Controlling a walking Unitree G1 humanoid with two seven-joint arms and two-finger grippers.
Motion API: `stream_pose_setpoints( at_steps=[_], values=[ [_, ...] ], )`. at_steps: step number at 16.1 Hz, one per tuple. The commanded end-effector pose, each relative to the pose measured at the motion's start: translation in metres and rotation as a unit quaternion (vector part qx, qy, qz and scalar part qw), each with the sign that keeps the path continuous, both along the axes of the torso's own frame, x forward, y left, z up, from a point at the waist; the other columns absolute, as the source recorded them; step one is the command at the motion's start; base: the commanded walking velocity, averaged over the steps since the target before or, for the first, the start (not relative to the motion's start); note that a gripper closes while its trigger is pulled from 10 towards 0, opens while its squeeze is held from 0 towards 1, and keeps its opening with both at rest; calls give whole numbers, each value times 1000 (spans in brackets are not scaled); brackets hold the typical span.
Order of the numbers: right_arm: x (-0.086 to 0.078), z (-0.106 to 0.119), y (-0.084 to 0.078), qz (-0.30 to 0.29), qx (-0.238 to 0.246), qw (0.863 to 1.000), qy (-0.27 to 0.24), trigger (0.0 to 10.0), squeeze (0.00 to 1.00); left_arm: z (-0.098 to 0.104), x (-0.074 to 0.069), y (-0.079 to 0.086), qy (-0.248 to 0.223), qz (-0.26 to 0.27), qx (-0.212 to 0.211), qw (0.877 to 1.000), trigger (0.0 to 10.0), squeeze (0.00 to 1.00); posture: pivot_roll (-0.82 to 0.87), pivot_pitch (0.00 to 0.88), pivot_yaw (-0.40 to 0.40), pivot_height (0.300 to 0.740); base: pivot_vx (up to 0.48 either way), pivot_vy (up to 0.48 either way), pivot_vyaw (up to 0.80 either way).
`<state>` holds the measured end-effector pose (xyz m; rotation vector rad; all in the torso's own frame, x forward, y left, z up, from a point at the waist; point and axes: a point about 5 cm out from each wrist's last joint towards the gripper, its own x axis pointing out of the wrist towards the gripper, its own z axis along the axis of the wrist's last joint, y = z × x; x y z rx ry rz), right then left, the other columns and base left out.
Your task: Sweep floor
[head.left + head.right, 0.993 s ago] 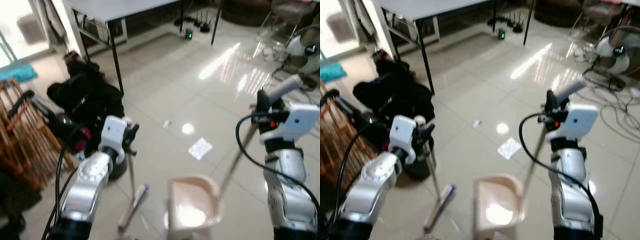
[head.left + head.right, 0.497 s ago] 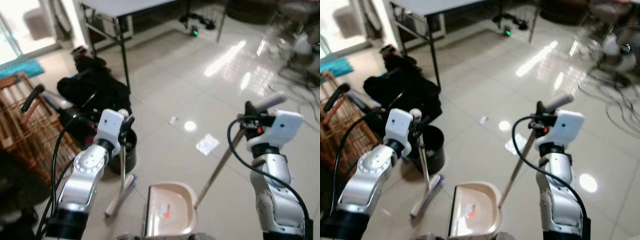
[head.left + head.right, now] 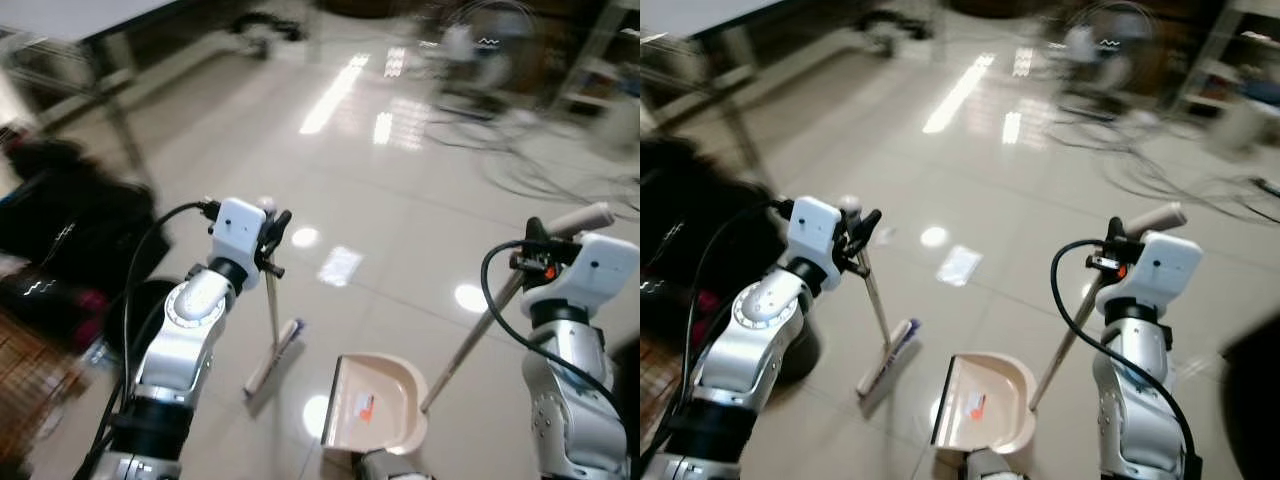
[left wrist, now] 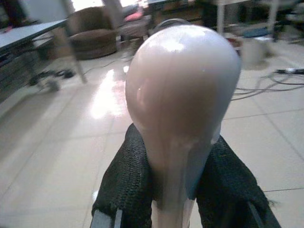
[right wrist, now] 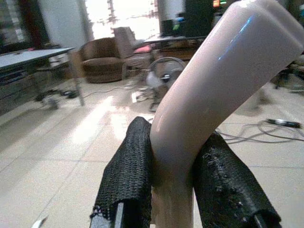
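My left gripper [image 3: 268, 228] is shut on the rounded top of the broom handle [image 4: 183, 114]; its black fingers [image 4: 128, 185] press on both sides. The broom [image 3: 274, 352] stands tilted with its head on the tiled floor in front of me. On my right, the gripper [image 3: 532, 245] is shut on the pale dustpan handle [image 5: 209, 90], whose long stick slopes down to the beige dustpan [image 3: 378, 404]. The pan rests on the floor between my arms, with a small red scrap [image 3: 363, 404] lying in it. A white piece of paper [image 3: 341, 265] lies on the tiles beyond the broom.
A black bag heap [image 3: 60, 205] and a dark round bin [image 3: 140, 310] sit at my left. A table leg [image 3: 120, 130] stands behind them. A floor fan [image 3: 480, 55] and loose cables [image 3: 560, 170] lie at the far right. Glossy tiles stretch ahead.
The whole view has swung to the right as I turned; the bags and table slid left and the fan moved toward the centre. Both grippers keep their hold on broom and dustpan.
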<state>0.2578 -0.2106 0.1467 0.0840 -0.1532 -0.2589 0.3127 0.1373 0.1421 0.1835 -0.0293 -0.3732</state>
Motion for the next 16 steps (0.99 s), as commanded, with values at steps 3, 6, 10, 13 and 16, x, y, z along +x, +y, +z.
stream_pose_setpoints(
  at_steps=[3, 6, 10, 13, 16],
  values=[
    [2, 15, 3, 22, 2, 999, -29, 10000, 0, 12, 5, 1, -28, 2, 0, 1000, 10000, 0, -139, 81, 33, 740, 335, 0, -533],
    [3, 15, 5, 32, -3, 999, -23, 10000, 0, 12, 5, 4, -31, 6, 0, 999, 10000, 0, -138, 82, 31, 740, 340, 0, 0],
    [4, 15, 6, 40, -5, 999, -17, 10000, 0, 9, 2, 11, -29, 19, 5, 999, 10000, 0, -135, 82, 27, 740, 342, 0, 0],
    [4, 15, 6, 42, -6, 999, -18, 10000, 0, 7, 0, 15, -26, 25, 8, 999, 10000, 0, -132, 83, 27, 740, 340, 0, 0],
    [4, 16, 7, 43, -6, 999, -19, 10000, 0, 7, 0, 16, -25, 28, 9, 999, 10000, 0, -132, 82, 29, 740, 342, 0, 0]
  ],
)
